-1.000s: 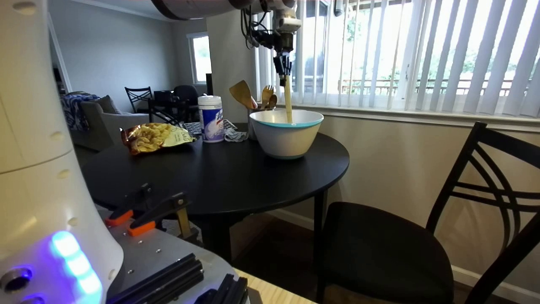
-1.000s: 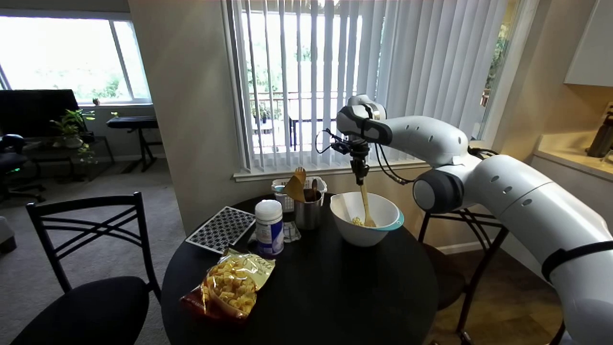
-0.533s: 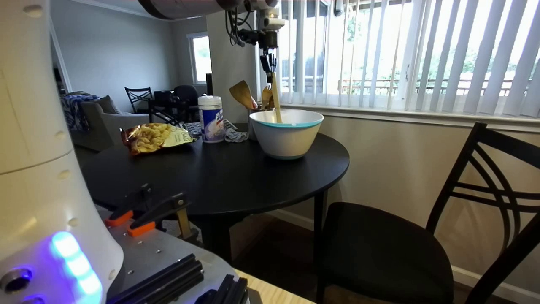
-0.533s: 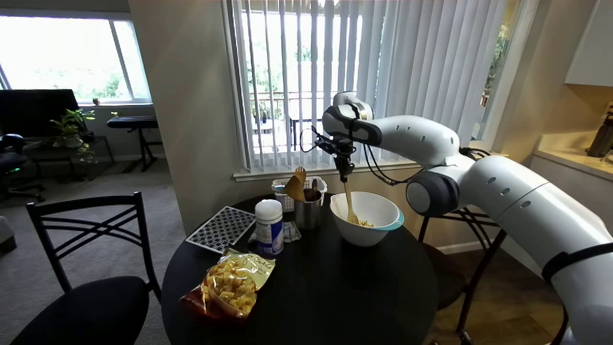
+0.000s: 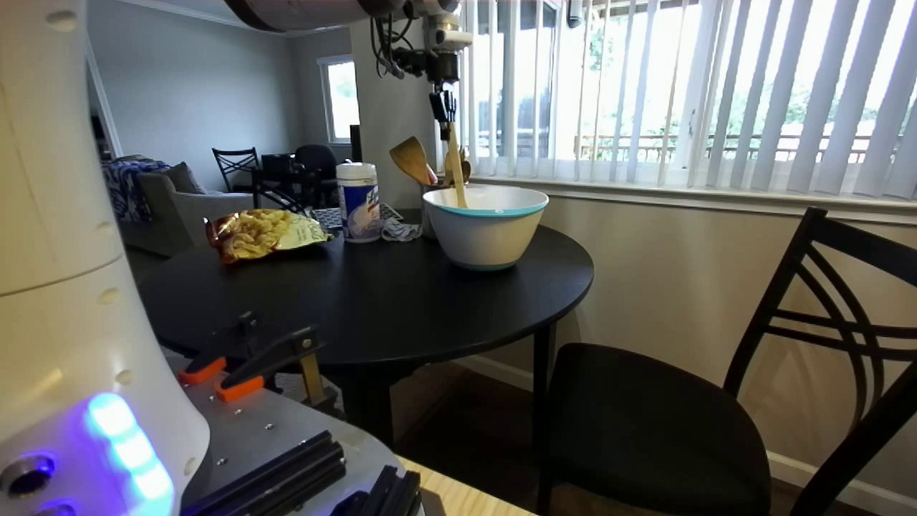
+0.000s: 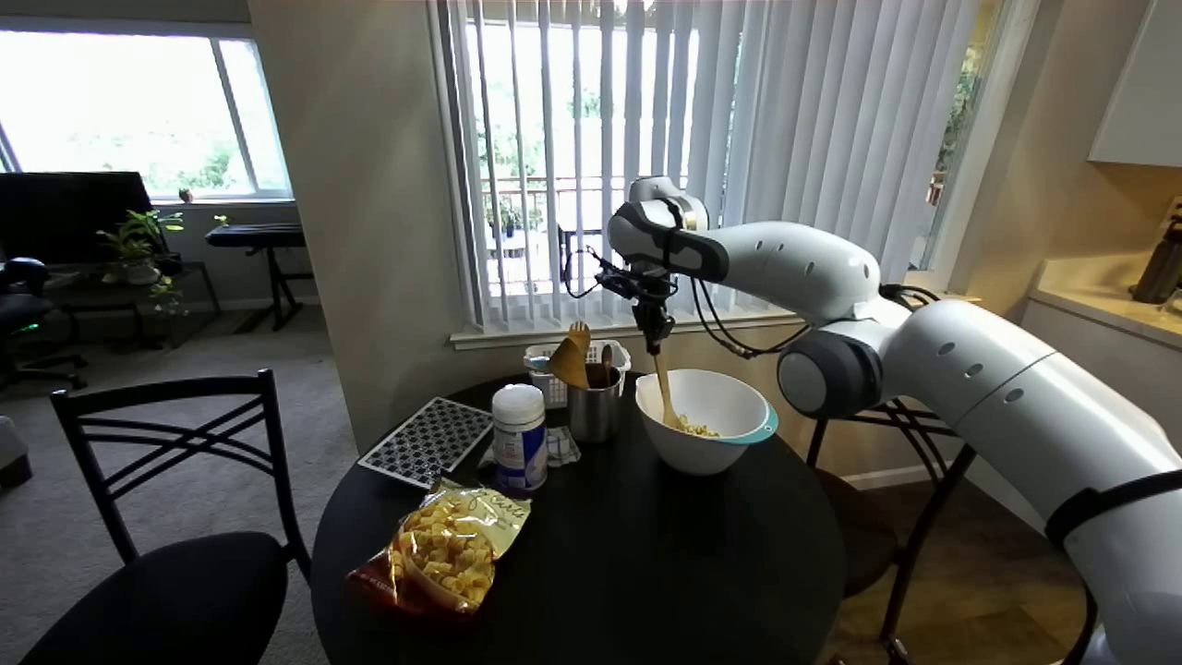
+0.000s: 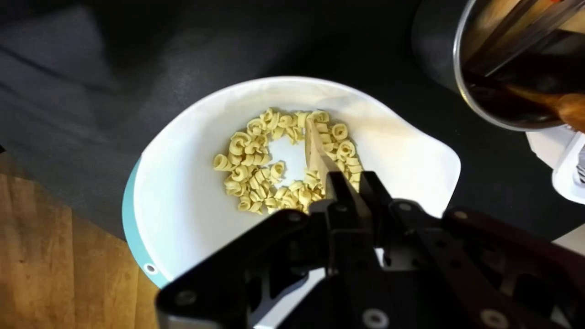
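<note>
Pasta (image 7: pixel 261 175) is met by a wooden utensil (image 6: pixel 664 388), now held inside the white bowl (image 6: pixel 693 453) at the side nearest a metal holder (image 6: pixel 593 416), rather than near the middle as a second ago; its handle is gripped by the closed gripper (image 6: pixel 654 347). On that side, room is narrowed by the metal holder and its wooden tools (image 6: pixel 569 365), with a white basket (image 6: pixel 552 392) set behind. A wipes canister (image 6: pixel 519 443) and a food bag (image 6: pixel 452 550) are placed farther off. The white bowl and the food bag are parted by a broad stretch of black table (image 6: pixel 665 573), near whose round edge the bowl is set
</note>
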